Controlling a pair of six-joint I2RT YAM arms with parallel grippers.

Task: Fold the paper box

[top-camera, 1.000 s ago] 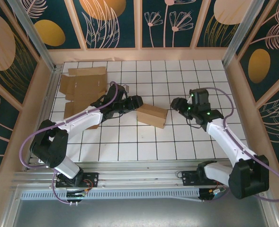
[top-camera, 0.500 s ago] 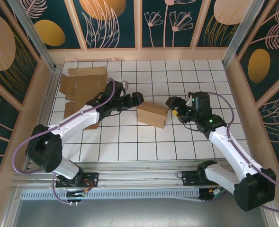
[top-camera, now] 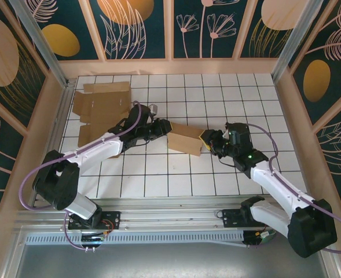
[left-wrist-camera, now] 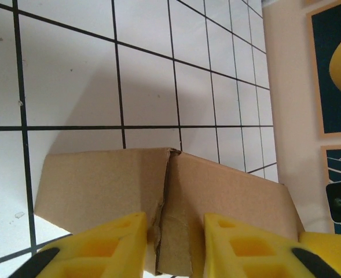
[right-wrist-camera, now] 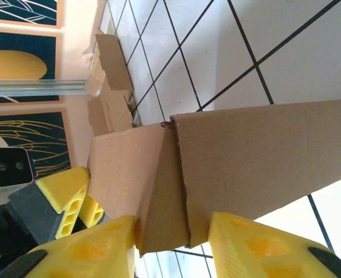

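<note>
From the top external view, the paper box (top-camera: pixel 186 140) lies near the middle of the white tiled counter (top-camera: pixel 234 92), long side running left to right and slightly skewed. The left gripper (top-camera: pixel 165 127) is at the box's left end and the right gripper (top-camera: pixel 208 141) is at its right end, so the box sits between the two. A pile of flat cardboard sheets (top-camera: pixel 101 107) lies at the far left of the counter, well apart from the box.

In the left wrist view, the two yellow fingers (left-wrist-camera: pixel 109 246) flank the near end of the box, where a rough seam between two cardboard panels runs up from the narrow gap between them. Cardboard stands in that gap, but I cannot tell whether the pads actually press on it. The rest of the box stretches away over the black grid lines.

In the right wrist view, the yellow fingers (right-wrist-camera: pixel 257 249) close on the box's end. A folded wedge of cardboard fills the space between them and touches both sides. Beyond the far end of the box, the left gripper's yellow fingers show beside the cardboard, and the flat sheets lie further back by the wall.
</note>
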